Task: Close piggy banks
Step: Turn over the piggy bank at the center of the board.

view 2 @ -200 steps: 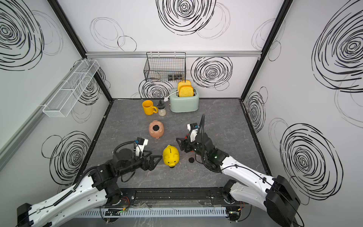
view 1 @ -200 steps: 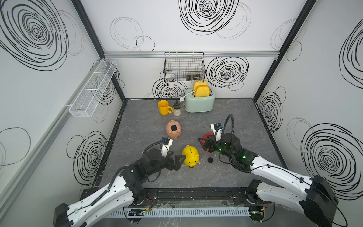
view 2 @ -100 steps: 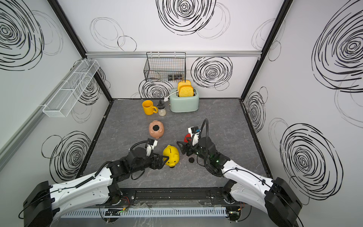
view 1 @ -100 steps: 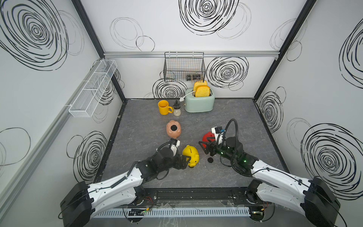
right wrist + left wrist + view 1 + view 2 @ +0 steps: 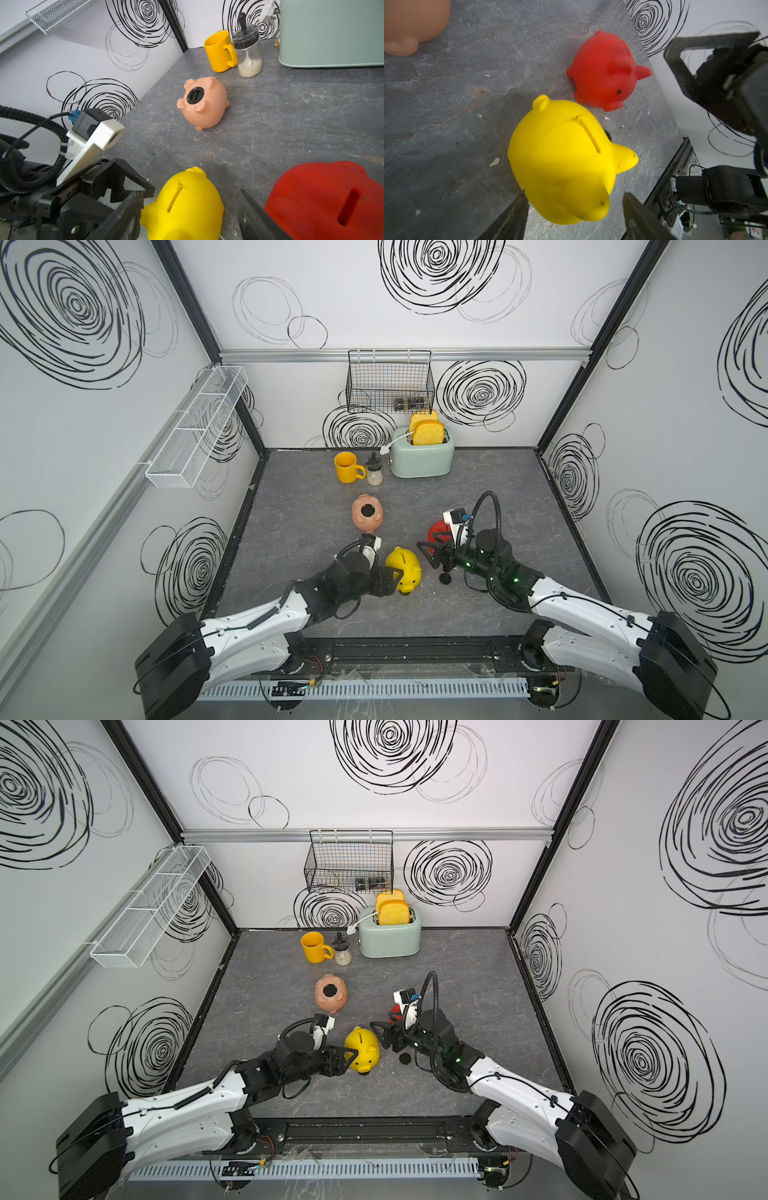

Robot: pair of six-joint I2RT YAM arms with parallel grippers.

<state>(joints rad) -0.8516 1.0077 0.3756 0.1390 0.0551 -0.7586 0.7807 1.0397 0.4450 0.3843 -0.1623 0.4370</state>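
Yellow pig point(image 5: 404, 572): upright on the desk point(image 5: 307, 531), 6 o'clock of centre. Long axis 12–6, snout to 6, coin slot on top along the same line. Left claw point(image 5: 575, 194) sits at its 9 o'clock, parted, one finger on either side of the face end. The left wrist view shows a gap at one finger, so there's no squeeze on the pig.

Red pig point(image 5: 602, 70): 3 o'clock of centre and 1 o'clock from the yellow pig, not touching it. Upright, slot up, snout about the same way as the yellow one's. The top views give only a red sliver behind the right arm's wrist camera point(image 5: 453, 517); the left wrist view has it whole.

Pink pig point(image 5: 204, 104): 10 o'clock of centre, rolled belly-up, long axis roughly 12–6. Can't tell where the snout points. The right wrist view shows a black plug point(image 5: 195, 94) seated in its belly hole.

Right claw point(image 5: 191, 193): spread wide, empty, between the yellow and red pigs. Loose plug point(image 5: 445, 579) lies on the desk at 3 o'clock from the yellow pig. The left wrist view catches only its edge behind that pig.

Mug point(image 5: 347, 467), jar point(image 5: 374, 475) and toaster point(image 5: 422, 458) are at the 12 o'clock edge.
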